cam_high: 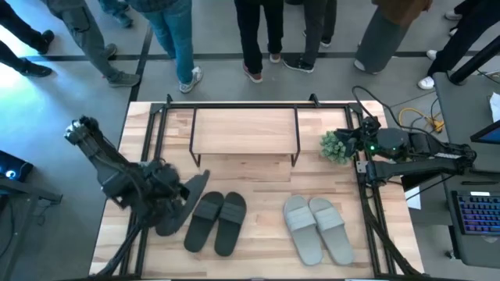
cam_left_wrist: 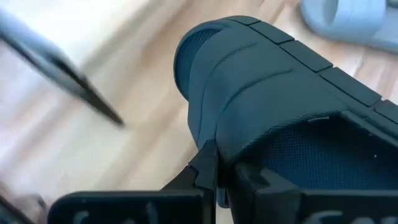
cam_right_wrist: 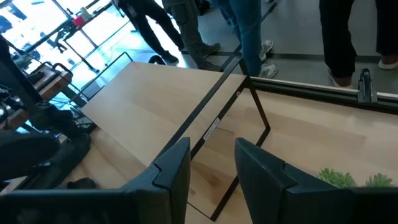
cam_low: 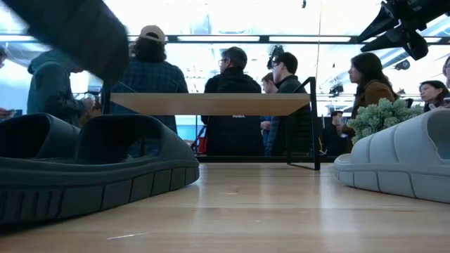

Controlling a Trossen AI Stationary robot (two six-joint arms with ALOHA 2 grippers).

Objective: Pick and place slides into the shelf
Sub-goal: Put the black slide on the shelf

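The wooden worktop [cam_high: 258,234] fills most of the high view, and the shelf [cam_high: 244,131], thin black bars carrying a light board, stands at its upper centre with nothing on it. Beyond the far edge, several people [cam_high: 262,35] stand on the grey floor along the top of the frame. On the lower right of the worktop lies a pair of light grey slides [cam_high: 316,228], side by side and touching. Left of centre, in the lower half, a pair of dark slides [cam_high: 216,222] lies flat, also side by side. A third dark slide [cam_high: 181,204] is at the lower left, tilted up off the worktop, its strap pinched by the left end effector [cam_high: 162,193], whose fingers [cam_left_wrist: 205,168] are pressed together on it in the left wrist view. The right end effector [cam_high: 355,140] hovers at the right edge of the worktop, beside the shelf's right end; in the right wrist view its fingers [cam_right_wrist: 177,165] stand spread apart with nothing between them. A small green artificial plant [cam_high: 336,146] sits just below and left of that end effector, near the shelf's right post.
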